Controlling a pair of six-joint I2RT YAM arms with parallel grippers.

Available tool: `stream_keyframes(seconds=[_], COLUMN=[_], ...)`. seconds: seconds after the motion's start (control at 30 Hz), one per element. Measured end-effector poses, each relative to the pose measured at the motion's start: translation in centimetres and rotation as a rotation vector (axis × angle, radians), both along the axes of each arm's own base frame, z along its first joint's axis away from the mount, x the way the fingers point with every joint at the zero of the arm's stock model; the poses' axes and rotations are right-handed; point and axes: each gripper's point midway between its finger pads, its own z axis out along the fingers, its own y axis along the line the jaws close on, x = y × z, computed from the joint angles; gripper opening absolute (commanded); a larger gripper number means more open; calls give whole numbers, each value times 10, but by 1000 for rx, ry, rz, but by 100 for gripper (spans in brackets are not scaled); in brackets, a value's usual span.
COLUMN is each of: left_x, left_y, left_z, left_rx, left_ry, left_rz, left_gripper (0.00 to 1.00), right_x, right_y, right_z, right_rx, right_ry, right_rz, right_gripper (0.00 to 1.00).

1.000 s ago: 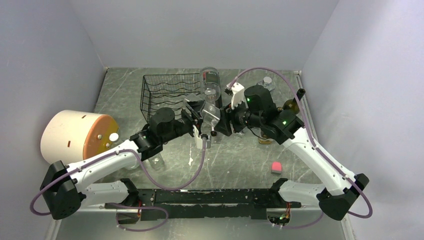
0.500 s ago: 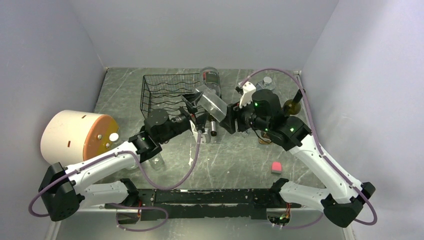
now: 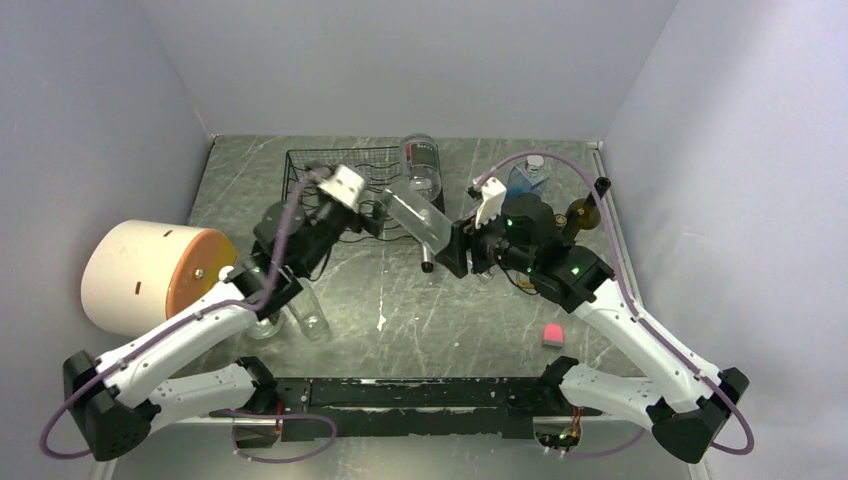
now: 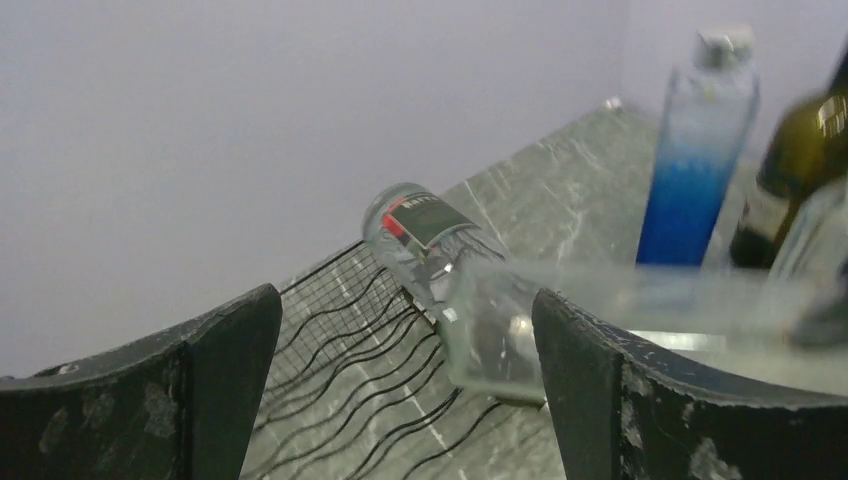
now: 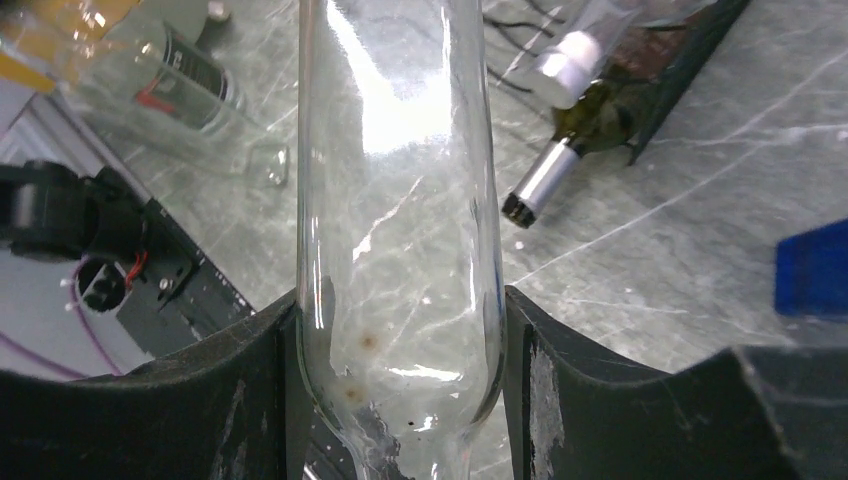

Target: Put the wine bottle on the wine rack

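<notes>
Wine bottle (image 3: 418,222) of clear glass hangs tilted above the table in the grip of the right gripper (image 5: 398,300). The gripper's two black fingers (image 5: 235,400) press on either side of the body just above the shoulder. The wide base points toward the back and left, and the clear neck points toward the near right. The base end is just beside the right end of the black wire-mesh wine rack (image 3: 330,185) with its wavy tiers of thin rods. Whether glass touches wire I cannot tell, since the left wrist view blurs that spot. The bottle is not yet set on the rack.

The left gripper (image 4: 402,298) is raised over the near side of the rack. Its jaws are spread wide with nothing between them, and it faces across the wavy rods toward the back wall.

At the rack's far right corner lies a second clear bottle with a dark, red-marked label (image 3: 422,158). Further right, toward the back right corner, stand a tall blue-tinted bottle with a pale cap (image 4: 690,150) and, just beside it, a dark green bottle (image 4: 790,170). A cream cylinder with an orange end face (image 3: 150,270) lies at the table's left edge. A small clear bottle (image 3: 310,322) lies near the left arm. A small pink block (image 3: 552,334) sits on the grey marbled table (image 3: 480,320) toward the near right.
</notes>
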Motion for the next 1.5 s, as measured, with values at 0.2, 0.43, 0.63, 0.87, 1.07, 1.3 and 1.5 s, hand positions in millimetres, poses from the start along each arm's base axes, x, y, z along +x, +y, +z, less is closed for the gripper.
stream_keyframes(seconds=[0.2, 0.43, 0.63, 0.87, 1.07, 1.3, 1.5], left_x=[-13, -33, -39, -50, -59, -67, -73], left_y=[55, 74, 74, 77, 78, 83, 86], left_z=[41, 49, 18, 20, 29, 30, 28], left_rx=[-292, -363, -294, -310, -344, -367, -377], left_ry=[153, 281, 397, 408, 398, 408, 411], left_rz=[166, 197, 212, 176, 141, 127, 114], left_gripper=[99, 99, 99, 99, 99, 99, 99], right_x=[-12, -29, -40, -25, -14, 2, 18], right_y=[17, 39, 62, 69, 77, 97, 112], right_z=[-31, -81, -117, -150, -165, -170, -163], right_rx=[6, -51, -134, -177, -191, -211, -185], right_ry=[66, 153, 163, 173, 175, 173, 161], right_rz=[108, 172, 166, 1, -90, -185, -256], right_gripper=[0, 0, 0, 0, 0, 0, 0])
